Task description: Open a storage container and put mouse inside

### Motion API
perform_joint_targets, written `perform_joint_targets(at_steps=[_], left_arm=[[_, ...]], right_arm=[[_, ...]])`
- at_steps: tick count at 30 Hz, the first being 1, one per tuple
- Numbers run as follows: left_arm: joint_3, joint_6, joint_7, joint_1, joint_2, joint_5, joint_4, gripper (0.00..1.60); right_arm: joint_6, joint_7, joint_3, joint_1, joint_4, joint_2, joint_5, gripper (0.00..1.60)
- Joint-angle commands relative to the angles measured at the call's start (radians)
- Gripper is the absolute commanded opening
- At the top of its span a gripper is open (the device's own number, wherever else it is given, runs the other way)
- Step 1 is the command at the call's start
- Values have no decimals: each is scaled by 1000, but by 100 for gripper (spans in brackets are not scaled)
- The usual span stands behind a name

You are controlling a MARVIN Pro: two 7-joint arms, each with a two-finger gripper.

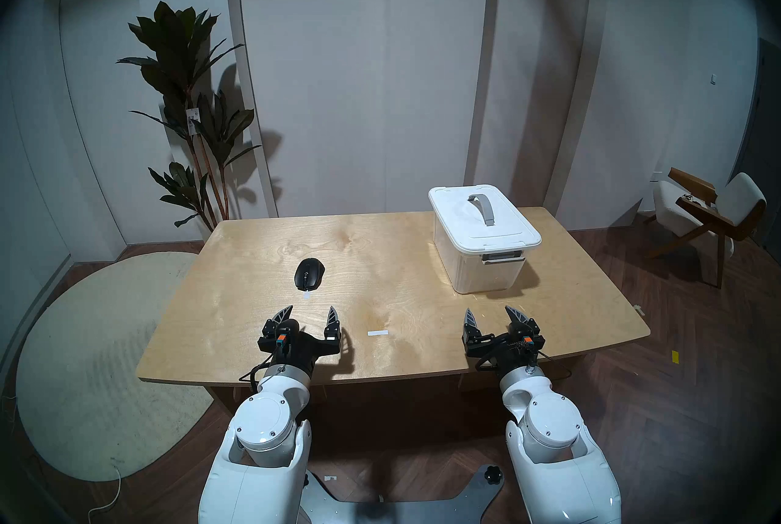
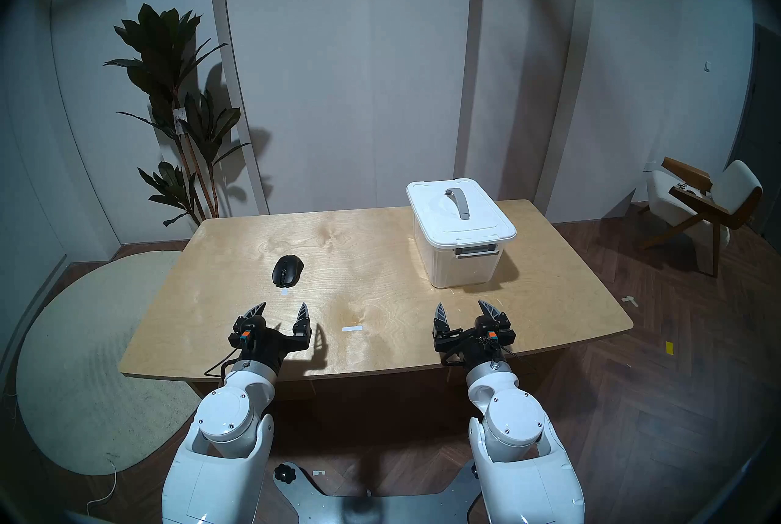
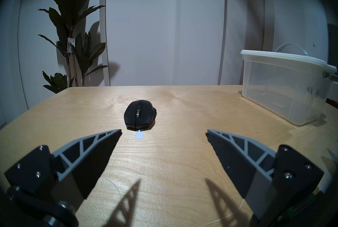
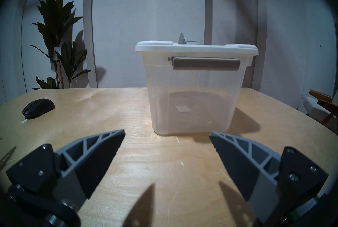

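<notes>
Grey latch (image 4: 206,63) shows only past the spread right hand (image 4: 167,134); the spread left hand (image 3: 163,131) faces the mouse (image 3: 139,115).

Black mouse (image 1: 309,274) lies well left of the lidded clear storage container (image 1: 481,233).

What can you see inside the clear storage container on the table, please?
Through the clear walls, the storage container looks empty apart from a small pale label on its floor. The white lid is on, so the top view shows nothing inside.
</notes>
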Motion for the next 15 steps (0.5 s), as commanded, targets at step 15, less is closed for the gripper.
perform_joint_targets(at_steps=[15], left_arm=[[0,-4,0,-5,-1,0,-15,160]], right_arm=[[-12,-9,-140,62,-221,-10,40,160]])
